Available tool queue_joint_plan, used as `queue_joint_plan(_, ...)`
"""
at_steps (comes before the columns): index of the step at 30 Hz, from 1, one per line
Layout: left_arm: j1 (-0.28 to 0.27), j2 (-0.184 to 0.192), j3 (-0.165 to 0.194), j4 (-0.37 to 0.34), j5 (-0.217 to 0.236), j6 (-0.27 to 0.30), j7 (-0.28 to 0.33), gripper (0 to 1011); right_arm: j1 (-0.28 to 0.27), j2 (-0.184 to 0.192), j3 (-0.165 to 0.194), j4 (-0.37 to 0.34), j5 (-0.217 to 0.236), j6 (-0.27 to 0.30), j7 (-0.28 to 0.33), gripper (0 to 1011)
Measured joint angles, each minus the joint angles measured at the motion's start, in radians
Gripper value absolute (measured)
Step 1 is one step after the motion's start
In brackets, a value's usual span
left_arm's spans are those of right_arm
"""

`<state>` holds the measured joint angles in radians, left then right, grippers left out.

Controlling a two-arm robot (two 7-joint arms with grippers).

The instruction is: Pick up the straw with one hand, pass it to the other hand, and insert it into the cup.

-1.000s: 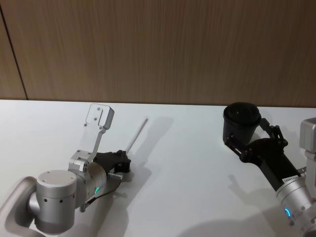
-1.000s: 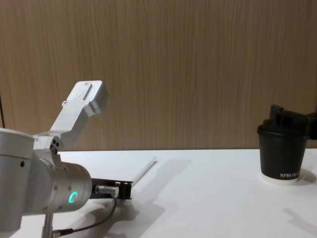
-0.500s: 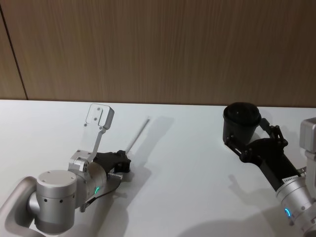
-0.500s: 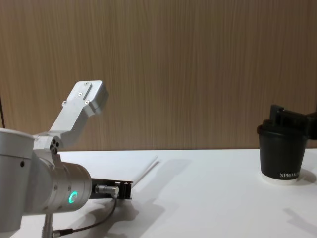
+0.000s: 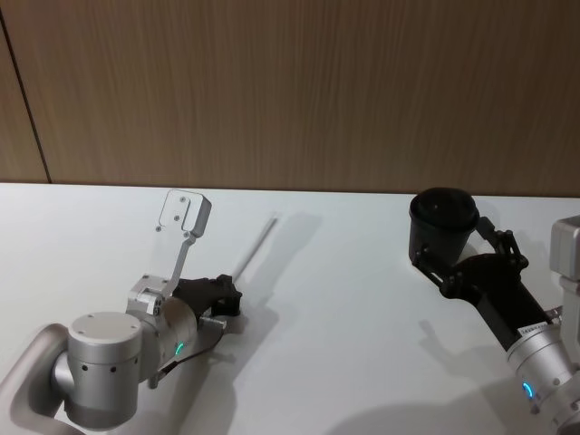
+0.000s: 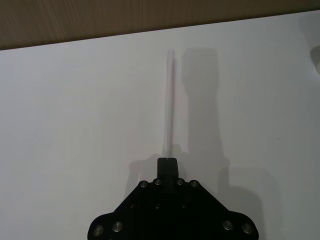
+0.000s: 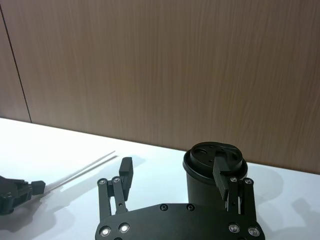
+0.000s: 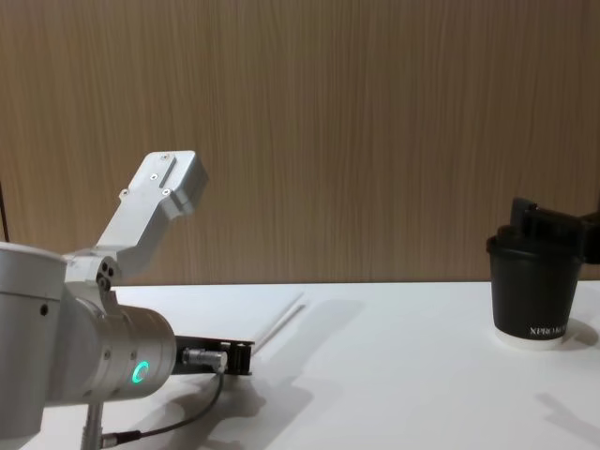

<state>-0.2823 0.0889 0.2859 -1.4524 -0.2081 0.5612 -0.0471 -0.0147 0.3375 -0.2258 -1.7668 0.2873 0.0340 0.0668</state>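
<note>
Overhead, your left gripper (image 5: 231,296) lies low over the white table (image 5: 344,326), clamped on the near end of the straw (image 5: 256,246), which points toward the wooden wall (image 5: 290,91). Your right gripper (image 5: 456,246) is open beside the cup (image 5: 442,217).
Left wrist: jaws pressed together on the straw.
Right wrist: jaws spread, one standing clear of the cup.
Chest: the cup stands upright at the right, well apart from the straw.

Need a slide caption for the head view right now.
Left gripper holds the straw by one end; right gripper sits open by the cup.
</note>
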Motion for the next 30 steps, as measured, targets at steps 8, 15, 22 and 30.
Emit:
queue_joint_plan(8, -0.001, 0.011, 0.014, -0.001, 0.011, -0.045, -0.029, 0, 0.000, 0.000, 0.000, 0.000, 0.000, 0.000, 0.000, 1001)
queue_joint_plan(15, 0.001, 0.034, 0.028, -0.025, 0.027, -0.110, -0.070, 0, 0.000, 0.000, 0.000, 0.000, 0.000, 0.000, 0.000, 1001)
queue_joint_plan(22, -0.003, 0.058, 0.039, -0.052, 0.040, -0.165, -0.106, 0, 0.000, 0.000, 0.000, 0.000, 0.000, 0.000, 0.000, 1001)
queue_joint_plan(30, -0.020, 0.096, 0.053, -0.084, 0.059, -0.252, -0.169, 0, 0.000, 0.000, 0.000, 0.000, 0.000, 0.000, 0.000, 1001)
